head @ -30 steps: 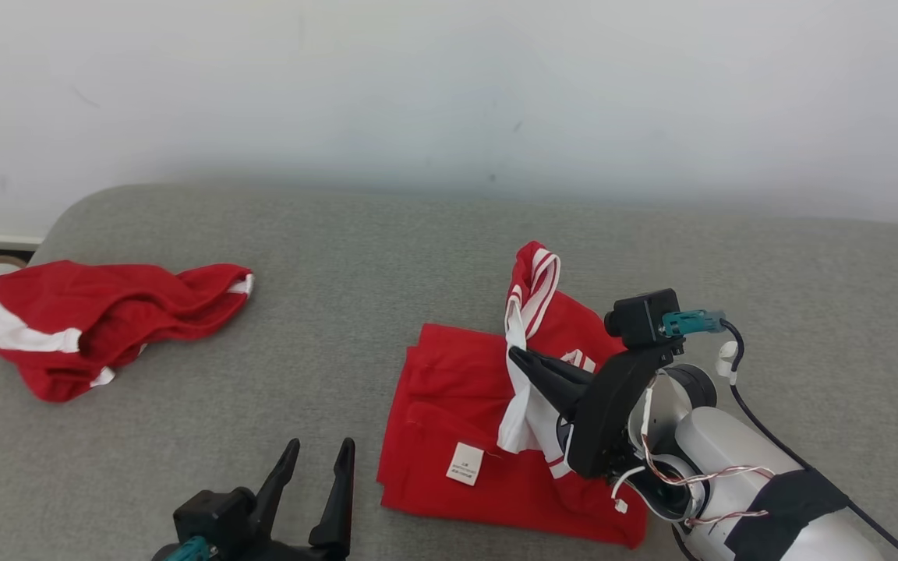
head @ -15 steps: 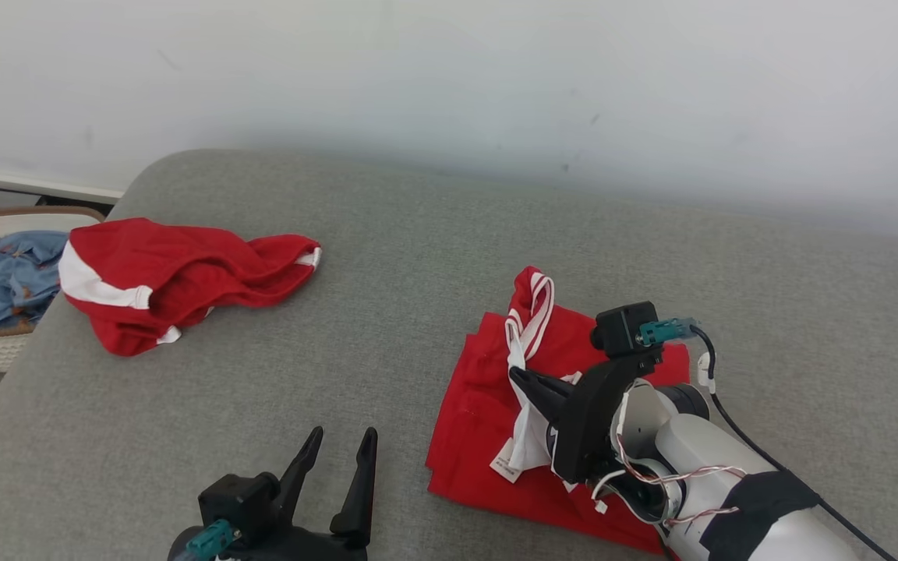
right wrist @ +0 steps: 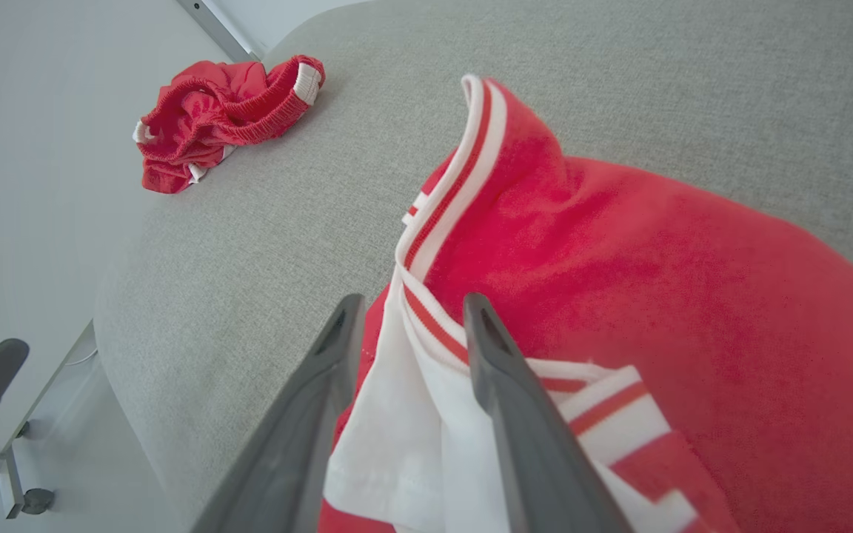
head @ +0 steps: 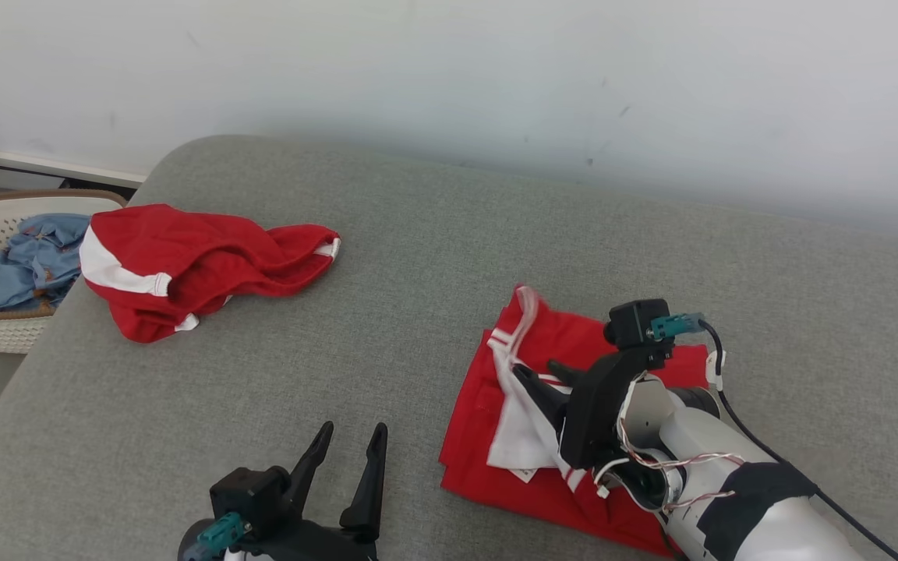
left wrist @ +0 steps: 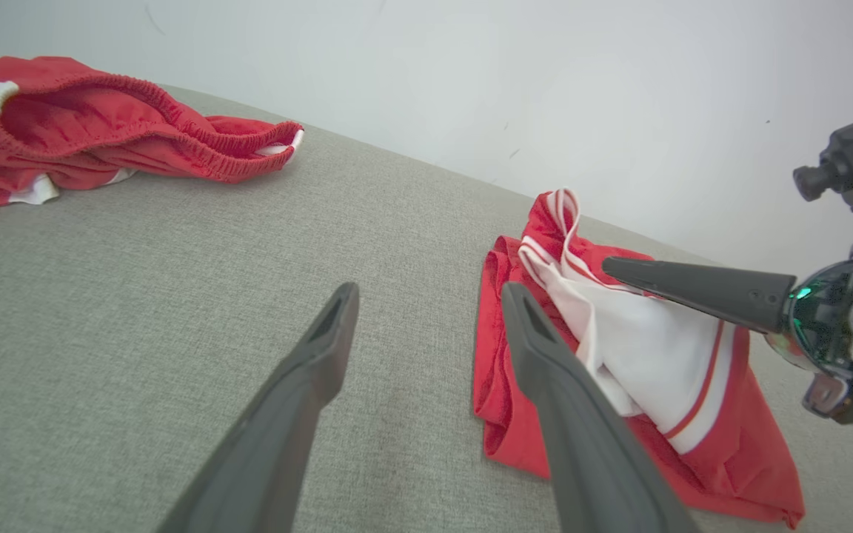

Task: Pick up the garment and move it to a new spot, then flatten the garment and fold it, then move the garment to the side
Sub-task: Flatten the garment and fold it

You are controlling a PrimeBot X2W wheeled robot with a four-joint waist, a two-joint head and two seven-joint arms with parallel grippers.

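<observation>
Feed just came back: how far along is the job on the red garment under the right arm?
Looks done: the red garment lies folded on the grey cushion, a white striped flap loose on top. In hand: the right gripper sits over that flap, fingers apart. Left: moving it to the side; the left gripper is open.

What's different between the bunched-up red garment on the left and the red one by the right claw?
The crumpled red garment with white trim lies in a heap; the folded red garment with striped edging lies mostly flat, in layers. The right claw, fingers apart, is over the folded garment; nothing touches the crumpled one. Both are red and white, on the grey cushion.
</observation>
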